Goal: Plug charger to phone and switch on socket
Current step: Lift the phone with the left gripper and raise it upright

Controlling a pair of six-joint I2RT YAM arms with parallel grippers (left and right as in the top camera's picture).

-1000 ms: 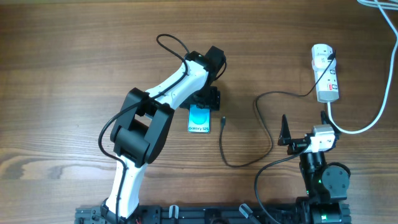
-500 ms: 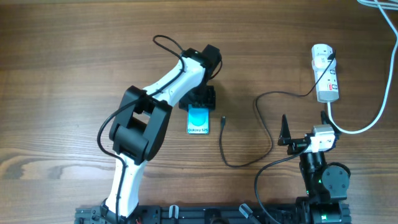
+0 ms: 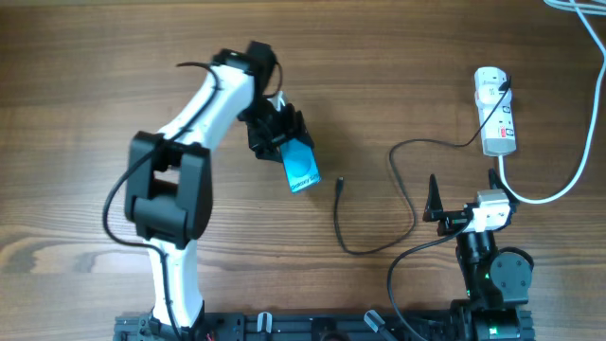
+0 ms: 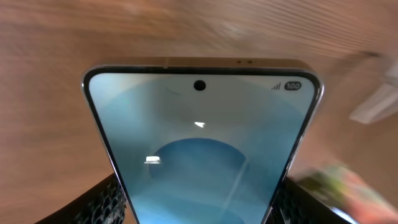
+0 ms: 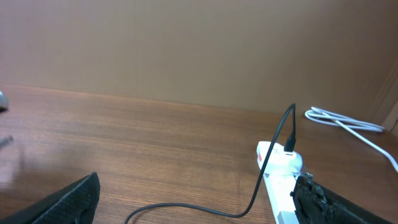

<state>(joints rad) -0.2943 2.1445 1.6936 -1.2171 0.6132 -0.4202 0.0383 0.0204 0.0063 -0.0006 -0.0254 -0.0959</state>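
Phone (image 3: 299, 169) mid-tabletop, tilted, pinched in left gripper (image 3: 276, 133), free end toward charger tip (image 3: 339, 182); likely angled for plugging. Left wrist: fingers (image 4: 102, 202) clamping both long edges. Right wrist: right gripper (image 5: 199, 208) wide, empty, facing socket (image 5: 278, 160) near far-right corner.

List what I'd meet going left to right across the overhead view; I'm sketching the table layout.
left arm's elbow → phone → charger plug tip → socket
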